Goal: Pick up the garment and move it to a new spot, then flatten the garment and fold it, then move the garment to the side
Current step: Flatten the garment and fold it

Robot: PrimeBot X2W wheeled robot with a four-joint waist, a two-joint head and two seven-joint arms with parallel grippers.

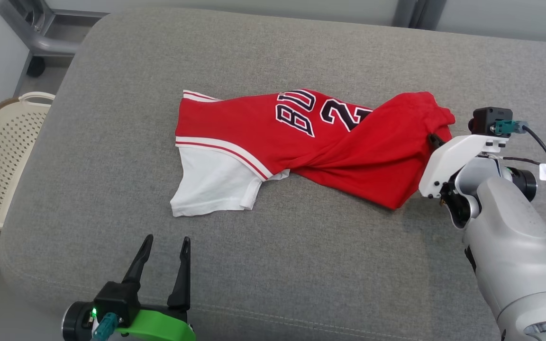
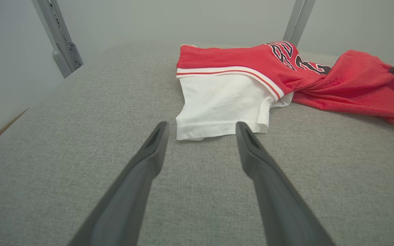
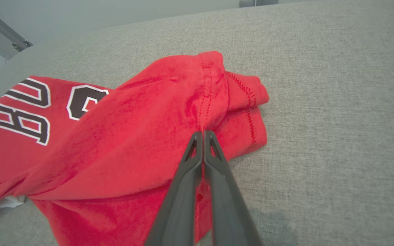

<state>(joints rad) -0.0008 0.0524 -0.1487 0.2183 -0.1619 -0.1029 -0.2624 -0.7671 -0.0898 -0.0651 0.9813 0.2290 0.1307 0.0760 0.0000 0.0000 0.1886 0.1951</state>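
Grey woven surface lies under the left hand, whose fingers stand apart and empty. The garment begins just beyond its tips, white sleeve nearest. Farther on, the right hand is pinched together on the red hem, with cloth bunched at its tips. The lift looks due: raise slowly, watch that the pinch does not slip off the hem, and let the twisted middle trail free. Count: one garment, two hands, and one pale basket out past the left hand's outer side.
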